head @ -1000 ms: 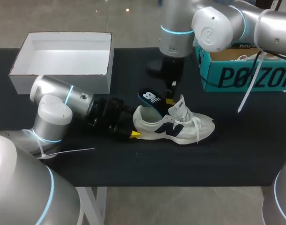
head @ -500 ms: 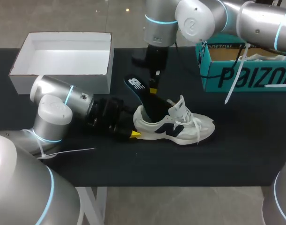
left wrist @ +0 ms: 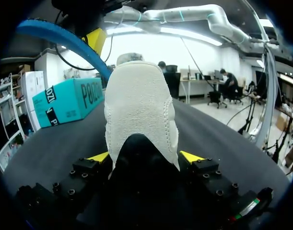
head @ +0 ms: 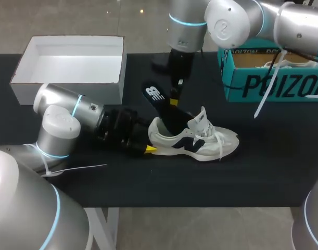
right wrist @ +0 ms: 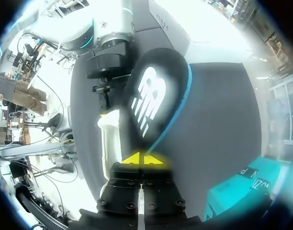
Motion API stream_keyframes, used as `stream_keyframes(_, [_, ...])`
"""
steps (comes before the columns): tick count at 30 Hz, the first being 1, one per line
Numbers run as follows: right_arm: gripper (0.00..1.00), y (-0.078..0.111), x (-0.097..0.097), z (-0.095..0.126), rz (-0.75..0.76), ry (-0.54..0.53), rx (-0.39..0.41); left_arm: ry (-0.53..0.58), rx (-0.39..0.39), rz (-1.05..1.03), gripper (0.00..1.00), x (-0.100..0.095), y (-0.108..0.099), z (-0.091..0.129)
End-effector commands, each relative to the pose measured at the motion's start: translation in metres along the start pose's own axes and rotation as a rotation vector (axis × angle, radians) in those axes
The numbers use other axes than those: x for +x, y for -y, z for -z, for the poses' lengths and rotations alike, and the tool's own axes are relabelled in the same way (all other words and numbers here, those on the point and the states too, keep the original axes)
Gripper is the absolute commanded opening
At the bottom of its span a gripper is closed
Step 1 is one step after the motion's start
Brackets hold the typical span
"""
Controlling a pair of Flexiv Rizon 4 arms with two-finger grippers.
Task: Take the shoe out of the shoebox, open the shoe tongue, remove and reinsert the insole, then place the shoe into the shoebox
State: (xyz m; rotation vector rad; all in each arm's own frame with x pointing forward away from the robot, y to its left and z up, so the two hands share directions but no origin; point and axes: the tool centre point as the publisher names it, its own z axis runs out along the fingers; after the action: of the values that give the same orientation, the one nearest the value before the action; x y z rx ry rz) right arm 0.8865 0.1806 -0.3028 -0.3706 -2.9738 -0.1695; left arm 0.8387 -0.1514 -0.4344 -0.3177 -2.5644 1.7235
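Observation:
A white shoe (head: 200, 139) with a navy side mark lies on its sole on the black table (head: 263, 156), toe to the right. My left gripper (head: 150, 144) comes in low from the left and is shut on the shoe's heel (left wrist: 139, 110), one yellow tip on each side. My right gripper (head: 174, 99) hangs above the shoe, shut on a dark insole (head: 157, 97) with a white logo and blue edge. The insole (right wrist: 153, 96) slants steeply, its lower end down in the shoe's mouth and its upper end up toward the left. The tongue and laces (head: 201, 120) stand up.
A teal shoebox (head: 273, 86) stands at the back right with another white shoe (head: 283, 63) inside. A white open box (head: 70, 65) sits at the back left, right behind my left arm's elbow. The teal shoebox (left wrist: 64, 100) also shows beyond the heel.
My right arm swung left with the insole, then came slightly back right. The insole now stands steeper with its lower end in the shoe. The left arm and shoe stayed put.

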Motion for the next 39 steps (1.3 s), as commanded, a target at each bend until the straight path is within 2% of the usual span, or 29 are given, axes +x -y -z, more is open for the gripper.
stream_keyframes(1, [0.0,0.001,-0.002,-0.005,-0.002,-0.015,-0.019,0.0,0.0,0.0,0.0,0.001,-0.002,-0.002])
stream_keyframes(2, [0.0,0.001,-0.001,-0.005,-0.001,-0.021,-0.027,0.0,0.0,0.0,0.0,0.001,-0.002,-0.002])
stream_keyframes(4, [0.15,0.0,0.0,-0.005,-0.001,-0.032,-0.038,0.0,0.0,0.0,0.0,0.001,-0.002,-0.002])
stream_keyframes(6, [0.23,0.0,0.001,-0.005,-0.005,-0.041,-0.048,0.0,0.0,0.0,0.0,0.001,-0.002,-0.002])
stream_keyframes(7, [0.32,0.0,0.002,-0.005,-0.004,-0.046,-0.054,0.0,0.0,0.0,0.0,0.001,-0.002,-0.002])
stream_keyframes(11, [0.5,0.002,0.003,-0.005,-0.011,-0.054,-0.054,0.0,0.0,0.0,0.0,0.001,-0.002,-0.002])
stream_keyframes(12, [0.66,0.002,0.004,-0.005,-0.012,-0.054,-0.053,0.0,0.0,0.0,0.0,0.001,-0.002,-0.002])
stream_keyframes(13, [0.72,0.002,0.006,-0.006,-0.017,-0.064,-0.066,0.0,0.0,0.0,0.0,0.001,-0.002,-0.002])
stream_keyframes(16, [0.77,0.004,0.008,-0.011,-0.03,-0.083,-0.084,0.0,0.0,0.0,0.0,0.001,-0.002,-0.002])
stream_keyframes(20, [0.79,0.006,0.011,-0.017,-0.055,-0.115,-0.124,0.0,0.0,0.0,0.0,0.001,-0.002,-0.002])
stream_keyframes(26, [0.74,0.004,0.017,-0.027,-0.072,-0.136,-0.148,0.0,0.0,0.0,0.0,0.001,-0.002,-0.002])
stream_keyframes(27, [0.67,0.004,0.017,-0.027,-0.073,-0.137,-0.149,0.0,0.0,0.0,0.0,0.001,-0.002,-0.002])
stream_keyframes(28, [0.53,0.004,0.018,-0.028,-0.074,-0.137,-0.15,0.0,0.0,0.0,0.0,0.001,-0.002,-0.002])
stream_keyframes(29, [0.43,0.003,0.019,-0.028,-0.075,-0.137,-0.152,0.0,0.0,0.0,0.0,0.001,-0.002,-0.002])
stream_keyframes(32, [0.0,0.002,0.019,-0.029,-0.078,-0.136,-0.155,0.0,0.0,0.0,0.0,0.001,-0.002,-0.002])
stream_keyframes(39, [0.0,0.0,0.017,-0.022,-0.076,-0.126,-0.164,0.0,0.0,0.0,0.0,0.001,-0.002,-0.002])
